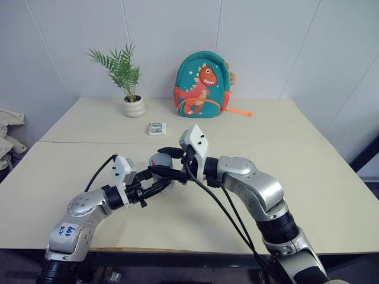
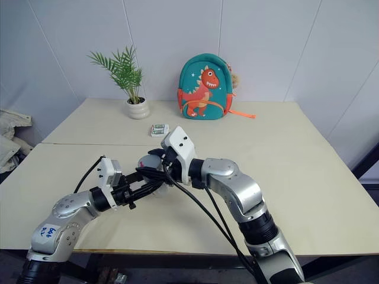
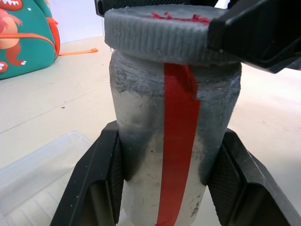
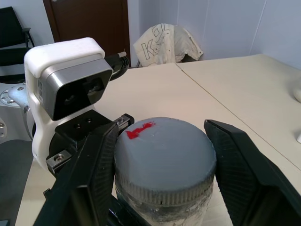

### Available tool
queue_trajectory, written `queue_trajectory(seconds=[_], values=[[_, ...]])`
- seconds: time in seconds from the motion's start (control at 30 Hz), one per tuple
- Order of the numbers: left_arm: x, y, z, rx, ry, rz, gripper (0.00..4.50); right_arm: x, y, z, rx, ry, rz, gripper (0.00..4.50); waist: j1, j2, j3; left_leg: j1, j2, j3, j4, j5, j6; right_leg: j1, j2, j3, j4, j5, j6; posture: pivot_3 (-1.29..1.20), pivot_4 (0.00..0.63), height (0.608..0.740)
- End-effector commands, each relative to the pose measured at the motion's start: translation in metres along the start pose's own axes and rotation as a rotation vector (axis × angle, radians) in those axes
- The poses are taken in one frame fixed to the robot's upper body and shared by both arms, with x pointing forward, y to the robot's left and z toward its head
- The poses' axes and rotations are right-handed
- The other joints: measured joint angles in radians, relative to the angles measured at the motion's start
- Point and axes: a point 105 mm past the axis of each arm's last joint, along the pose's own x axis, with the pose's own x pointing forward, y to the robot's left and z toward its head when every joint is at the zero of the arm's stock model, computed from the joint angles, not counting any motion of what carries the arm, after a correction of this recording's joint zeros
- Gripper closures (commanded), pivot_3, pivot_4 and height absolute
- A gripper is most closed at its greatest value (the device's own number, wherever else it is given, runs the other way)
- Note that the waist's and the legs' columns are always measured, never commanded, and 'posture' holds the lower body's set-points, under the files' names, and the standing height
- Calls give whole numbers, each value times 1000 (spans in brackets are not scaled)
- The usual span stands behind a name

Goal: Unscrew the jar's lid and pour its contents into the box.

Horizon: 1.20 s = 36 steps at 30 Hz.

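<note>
Left gripper [image 3: 164, 188] clamps jar [image 3: 174, 141] body low, held up over desk [image 1: 296, 171] near its front edge. Right gripper [image 4: 162, 160] straddles lid [image 4: 162, 155]; both fingers touch, neither shows a gap, so grip looks seated. Box [image 3: 33, 179] sits just beside, below jar. Jar looks rigid, light, slick metal; ribbed lid rim likely the best hold.

In the head views the end effectors hide most of the jar [image 1: 160, 163]; the box [image 3: 33, 174] can't be made out clearly.
</note>
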Motion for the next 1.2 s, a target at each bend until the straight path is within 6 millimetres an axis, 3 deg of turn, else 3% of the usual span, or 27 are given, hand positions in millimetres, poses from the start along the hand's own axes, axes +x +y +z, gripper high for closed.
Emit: queue_trajectory(seconds=[0.03, 0.27, 0.47, 0.67, 0.83, 1.03, 1.2], values=[[3, 0, 10, 29, -30, -7, 2511, 3, 4, 8, -24, -21, 30, 1945, 0, 0, 0, 0, 0, 0, 0, 0, 0, 0, 0, 0, 0, 0, 0, 0, 150, 740], [2, -3, 19, -5, -64, -50, 2511, -8, 6, 8, -36, 6, 205, 1945, 1, 0, 0, 0, 0, 0, 0, 0, 0, 0, 0, 0, 0, 0, 0, 0, 150, 740], [5, -27, 29, -72, -49, -259, 2511, -31, 9, 17, -138, -28, 509, 1945, -3, 0, 0, 0, 0, 0, 0, 0, 0, 0, 1, 0, -1, 0, 0, 0, 150, 740], [-2, -37, 42, -79, -58, -361, 2511, -34, -9, 18, -132, -14, 566, 1945, -6, 0, 0, 0, 1, 0, 0, 0, 0, 0, 2, 0, 1, 0, 0, 0, 150, 740], [-11, -41, 40, -78, -20, -382, 2511, -36, -14, 19, -102, -19, 590, 1945, -4, 0, 0, 0, 2, 0, 0, 0, -1, 0, 2, 0, 0, 0, 0, 0, 150, 740], [-12, -37, 42, -70, -47, -343, 2511, -41, -13, 23, -55, -42, 594, 28, 0, 0, 0, 0, 2, 0, 0, -1, -1, 0, 2, 0, 0, 0, 0, 0, 150, 740], [-11, -36, 40, -62, -53, -321, 2511, -43, -16, 36, -45, -100, 554, 28, -1, 0, 0, 0, 2, 0, 0, -1, -1, 0, 3, 0, 0, 0, 0, 0, 150, 740]])
